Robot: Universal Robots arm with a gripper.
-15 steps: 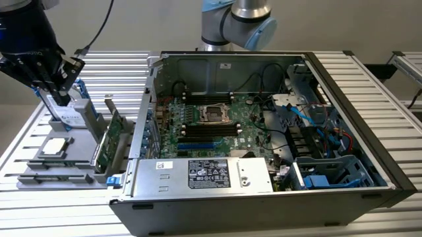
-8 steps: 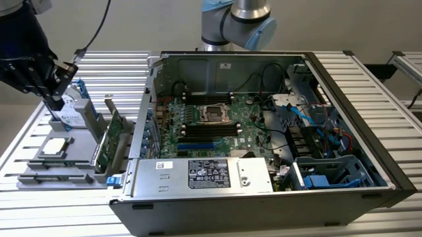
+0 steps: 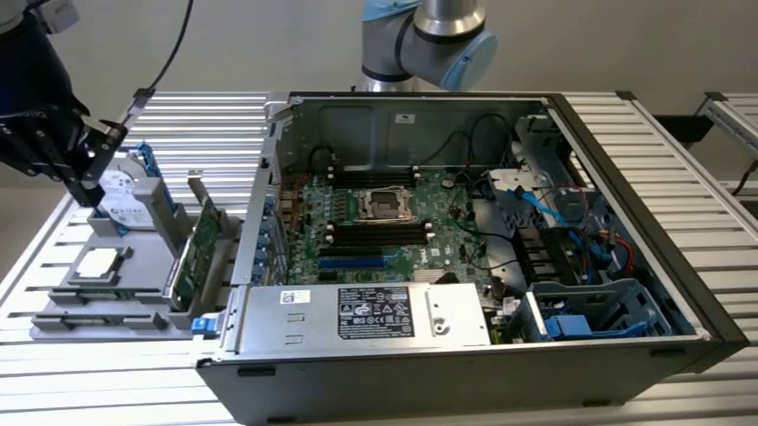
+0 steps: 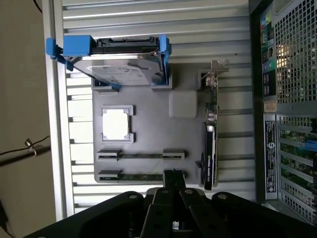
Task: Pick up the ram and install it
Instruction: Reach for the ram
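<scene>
Two ram sticks [image 4: 141, 155], one hard drive [image 4: 121, 69]

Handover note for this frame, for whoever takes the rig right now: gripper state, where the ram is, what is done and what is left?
Gripper: shut, holding nothing, poised above the grey tray, nearest to one ram stick.
Ram: that stick and a second ram stick both lie in their holders on the tray, which sits beside the open computer case.
Done: nothing yet; no stick has been lifted.
Left: the whole job, pickup and seating in the motherboard slots.
</scene>
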